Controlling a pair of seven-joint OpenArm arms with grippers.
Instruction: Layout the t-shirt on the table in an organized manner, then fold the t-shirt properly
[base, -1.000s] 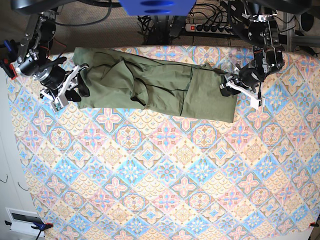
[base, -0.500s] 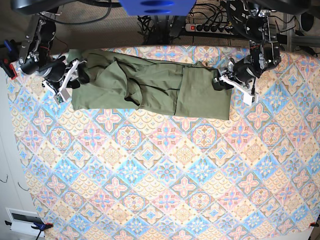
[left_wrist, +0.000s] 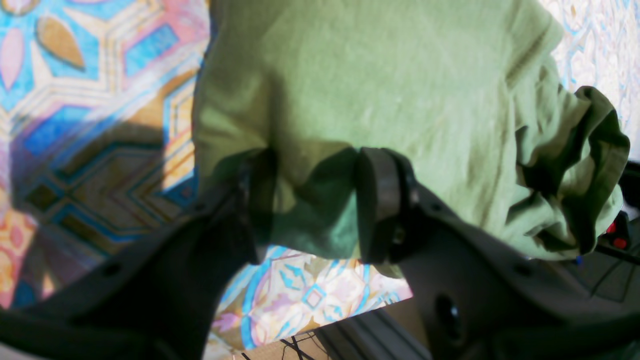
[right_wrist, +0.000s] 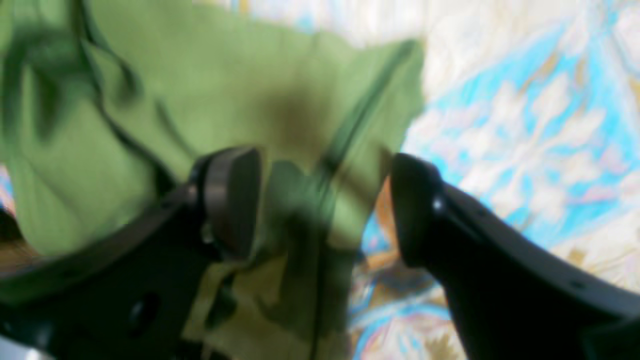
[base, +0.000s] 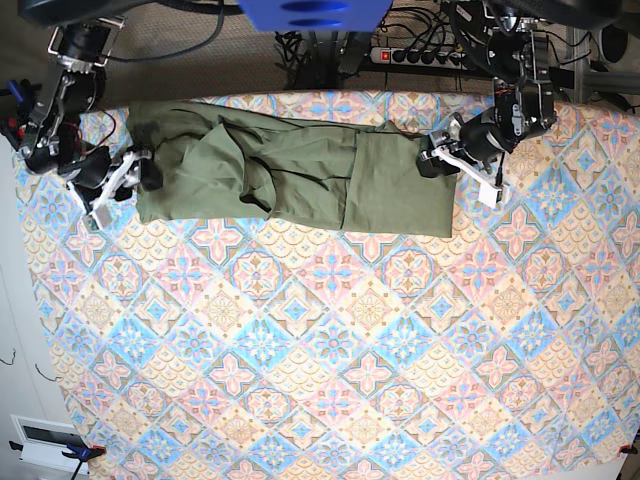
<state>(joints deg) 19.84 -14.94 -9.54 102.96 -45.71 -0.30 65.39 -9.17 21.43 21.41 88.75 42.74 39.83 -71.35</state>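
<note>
The olive-green t-shirt (base: 300, 170) lies stretched lengthwise along the far side of the table (base: 330, 350), still creased and doubled over near its middle. My left gripper (base: 432, 160) is at the shirt's right end in the base view. In the left wrist view that gripper (left_wrist: 317, 200) is part open around the t-shirt (left_wrist: 375, 75), whose edge is raised off the table (left_wrist: 75, 100). At the other end my right gripper (base: 143, 178) stands open. Its wrist view is blurred: the gripper (right_wrist: 322, 200) has its jaws wide apart, with the t-shirt (right_wrist: 225, 75) loose between them over the table (right_wrist: 525, 125).
A power strip with cables (base: 420, 55) lies on the floor just beyond the table's far edge. A white device (base: 45, 440) sits off the near left corner. Bare patterned cloth covers the whole near half of the table.
Both arms carried the shirt toward the base view's left and the far edge, pulling it flatter. The right gripper's jaws then spread and let go of its end.
</note>
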